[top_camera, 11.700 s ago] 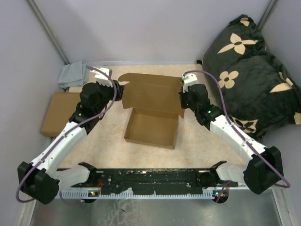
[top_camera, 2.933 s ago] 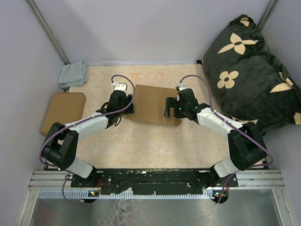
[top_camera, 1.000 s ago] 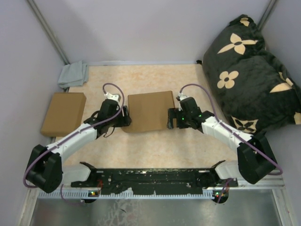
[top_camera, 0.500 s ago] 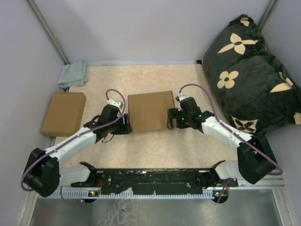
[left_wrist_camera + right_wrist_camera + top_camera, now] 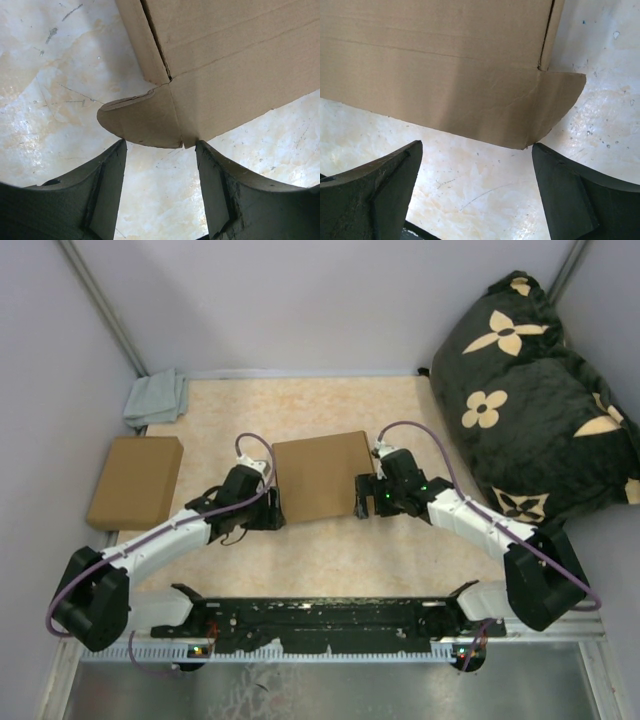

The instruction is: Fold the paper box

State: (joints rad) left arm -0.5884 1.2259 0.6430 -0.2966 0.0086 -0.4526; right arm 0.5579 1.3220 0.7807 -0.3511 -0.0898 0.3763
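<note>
Where the lid lies shut over its tray, paper box point(image 5: 318, 476) reads as a closed shallow brown mailer, flat on the desk point(image 5: 330, 405). Folding is judged all but complete, with the side tabs outstanding.

Item 1, left gripper point(image 5: 268, 508): at the paper box's near-left corner. Fingers parted, nothing between them and nothing in contact. In the wrist view the left ear tab point(image 5: 142, 122) sits just beyond the fingertips, splayed out from the side wall rather than tucked. Placement judged as lining up to pinch or push that tab home.

Item 2, right gripper point(image 5: 362, 496): at the paper box's right edge, toward the near corner. Fingers spread wide, holding nothing. Its wrist view shows the right ear tab point(image 5: 561, 97) jutting from the corner, its edge meeting the tip of the right-hand finger. The two grippers bracket the paper box from either side, likely so it cannot slide while a tab is worked.

Item 3, plain cardboard box point(image 5: 135, 480): left of the paper box, well apart.

Item 4, grey cloth point(image 5: 155, 398): beyond and left of the paper box, at the desk's far corner.

Item 5, dark flowered cushion point(image 5: 530, 380): right of the paper box and beyond it.
</note>
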